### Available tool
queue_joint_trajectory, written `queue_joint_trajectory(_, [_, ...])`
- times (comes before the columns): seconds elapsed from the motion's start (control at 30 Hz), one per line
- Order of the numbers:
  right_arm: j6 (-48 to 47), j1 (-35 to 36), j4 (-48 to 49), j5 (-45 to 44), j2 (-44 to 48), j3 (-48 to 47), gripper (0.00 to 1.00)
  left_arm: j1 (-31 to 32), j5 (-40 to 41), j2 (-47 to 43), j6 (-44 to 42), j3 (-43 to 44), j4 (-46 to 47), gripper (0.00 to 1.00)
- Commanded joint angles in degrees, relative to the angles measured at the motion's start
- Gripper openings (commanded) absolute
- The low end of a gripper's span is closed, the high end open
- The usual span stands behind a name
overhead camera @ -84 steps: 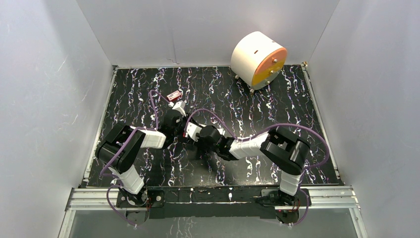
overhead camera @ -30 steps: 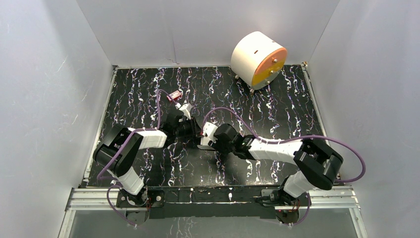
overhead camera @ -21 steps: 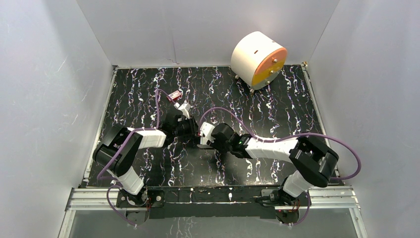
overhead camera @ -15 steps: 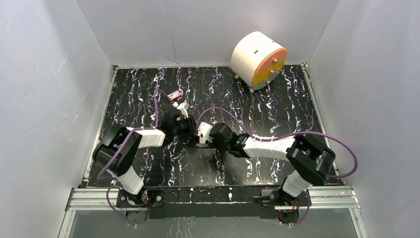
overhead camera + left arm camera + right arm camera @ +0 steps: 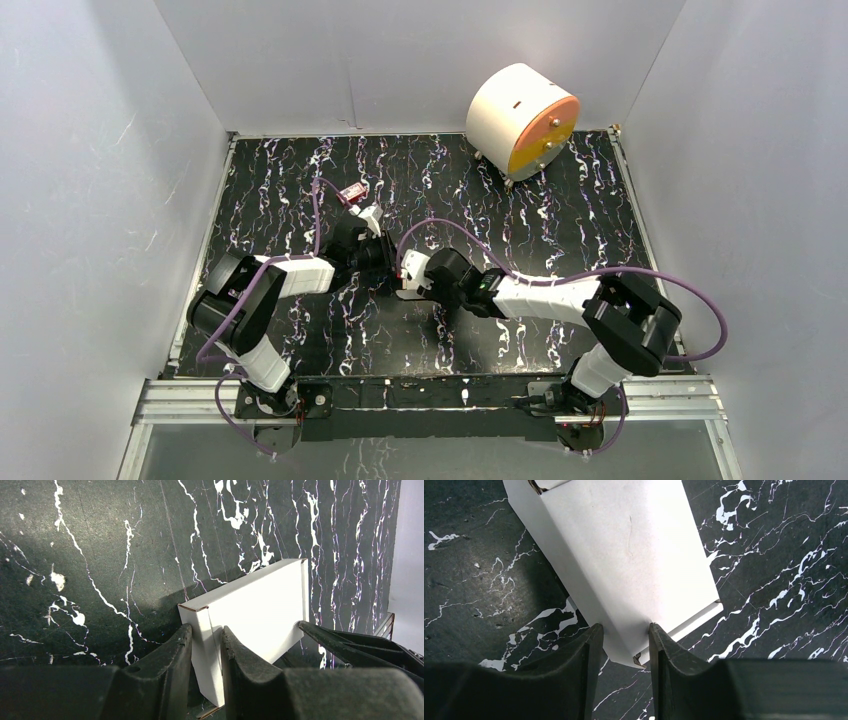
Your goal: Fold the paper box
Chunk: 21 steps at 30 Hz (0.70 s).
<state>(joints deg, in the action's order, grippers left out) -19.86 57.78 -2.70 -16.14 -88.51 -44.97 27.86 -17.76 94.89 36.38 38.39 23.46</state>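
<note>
The paper box (image 5: 255, 605) is a small white cardboard box held just above the black marbled table (image 5: 560, 230). In the left wrist view my left gripper (image 5: 206, 630) is shut on one narrow end of it, with a finger pressed on each side. The right wrist view shows the paper box (image 5: 624, 555) from its other end, where my right gripper (image 5: 624, 630) is still part open around the corner. In the top view the left gripper (image 5: 378, 255) and right gripper (image 5: 400, 272) meet at mid-table, and the box is hidden between them.
A big white cylinder with an orange face (image 5: 522, 120) stands at the back right. A tiny red item (image 5: 351, 193) lies just beyond the left gripper. White walls close in the table on three sides. Purple cables loop over both arms.
The left gripper has hardly moved, while the right gripper has drifted a little to the right and toward the bases. The right arm has drawn back toward its own side.
</note>
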Motion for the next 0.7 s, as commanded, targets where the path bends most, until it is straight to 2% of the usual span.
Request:
queue_joint_trajectory(0.0, [-0.9, -1.0, -1.8, -3.3, -1.4, 0.7, 0.46, -0.8, 6.6, 2.4, -4.2, -1.9, -11.4, 0.15])
queue_joint_trajectory(0.3, [0.2, 0.0, -0.4, -5.5, -8.0, 0.0, 0.27, -0.7, 5.5, 2.0, -4.0, -2.0, -10.7, 0.15])
queue_joint_trajectory(0.37, [0.2, 0.8, -0.2, -5.8, -8.6, -0.3, 0.26, -0.7, 5.3, 1.0, -3.7, -2.1, -10.5, 0.15])
queue_joint_trajectory(0.47, [0.4, 1.7, -0.2, -3.9, -7.4, -1.2, 0.27, -0.8, 4.7, -0.1, -3.0, -2.0, -9.9, 0.16])
queue_joint_trajectory(0.67, [0.3, 2.7, -0.4, -2.5, -1.1, -1.9, 0.46, -0.8, 5.7, -2.4, -1.5, -1.4, -10.1, 0.3])
